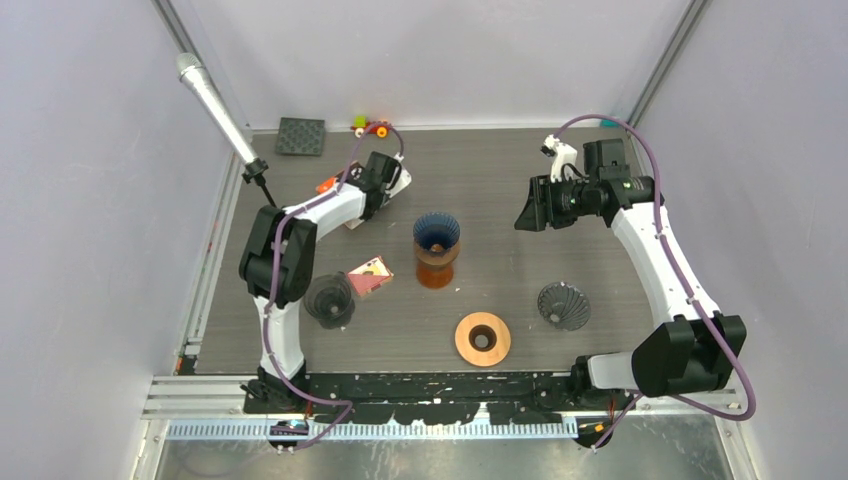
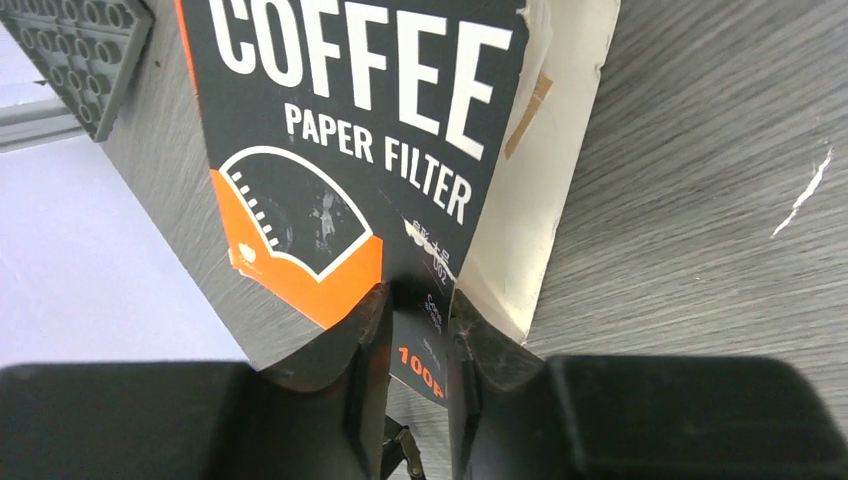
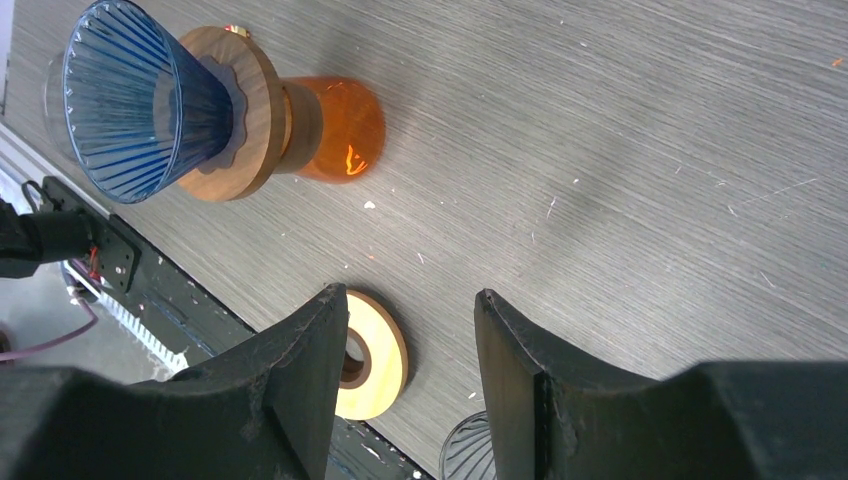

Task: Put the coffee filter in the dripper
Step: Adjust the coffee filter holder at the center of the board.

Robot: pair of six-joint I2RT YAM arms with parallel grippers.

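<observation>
Left pincer [image 2: 415, 295] narrow, nipping lower edge of filter pack [image 2: 340, 120] at far left of bench [image 1: 480, 180]. Right pincer [image 3: 410, 295] half wide, empty, well apart. Dripper [image 1: 437, 232] mid-bench on carafe [image 1: 435, 272], no filter inside. Nothing placed yet; left to do: draw a filter, seat it.

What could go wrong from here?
Jaws of the left gripper flank only one corner of the coffee paper filter pack, so it may twist or slip. They address the whole pack, not a single filter. The blue dripper sits high on an amber carafe and could tip when loaded.
</observation>
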